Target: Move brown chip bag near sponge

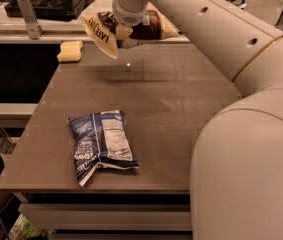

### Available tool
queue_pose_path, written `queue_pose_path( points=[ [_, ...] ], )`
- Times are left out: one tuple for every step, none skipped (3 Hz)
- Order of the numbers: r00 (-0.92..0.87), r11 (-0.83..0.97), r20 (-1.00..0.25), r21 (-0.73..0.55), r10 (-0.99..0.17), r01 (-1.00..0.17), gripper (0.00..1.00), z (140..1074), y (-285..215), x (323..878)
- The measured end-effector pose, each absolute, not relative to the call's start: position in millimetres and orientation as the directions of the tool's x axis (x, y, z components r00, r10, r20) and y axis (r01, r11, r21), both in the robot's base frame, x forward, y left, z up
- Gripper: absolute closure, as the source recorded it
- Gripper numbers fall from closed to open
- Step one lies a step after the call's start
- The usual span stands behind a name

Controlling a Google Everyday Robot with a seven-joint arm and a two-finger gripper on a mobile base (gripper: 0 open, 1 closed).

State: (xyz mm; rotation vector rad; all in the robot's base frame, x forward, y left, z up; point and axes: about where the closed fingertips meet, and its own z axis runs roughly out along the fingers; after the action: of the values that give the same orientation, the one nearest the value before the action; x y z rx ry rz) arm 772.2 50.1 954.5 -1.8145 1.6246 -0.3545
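The brown chip bag (106, 31), dark brown with cream-yellow ends and dark lettering, hangs in the air above the table's far edge. My gripper (123, 34) is shut on it, mostly hidden by the wrist and the bag. The pale yellow sponge (70, 51) lies on the table's far left corner, a short way left of and below the bag's cream end. My white arm reaches in from the right and fills the right side of the view.
A dark blue and white snack bag (101, 144) lies on the brown table (181, 109) near its front left. A counter with dark equipment (46, 4) and a metal bracket (28, 14) runs behind the table.
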Motion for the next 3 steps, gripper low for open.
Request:
queue_pose_path(
  points=[
    [0.171, 0.019, -0.23, -0.645, -0.958, -0.764, 1.0, 945, 67, 791],
    [0.154, 0.045, -0.243, -0.655, -0.958, -0.754, 1.0, 936, 80, 809],
    [0.14, 0.067, -0.255, -0.66, -0.957, -0.749, 1.0, 926, 90, 823]
  ],
)
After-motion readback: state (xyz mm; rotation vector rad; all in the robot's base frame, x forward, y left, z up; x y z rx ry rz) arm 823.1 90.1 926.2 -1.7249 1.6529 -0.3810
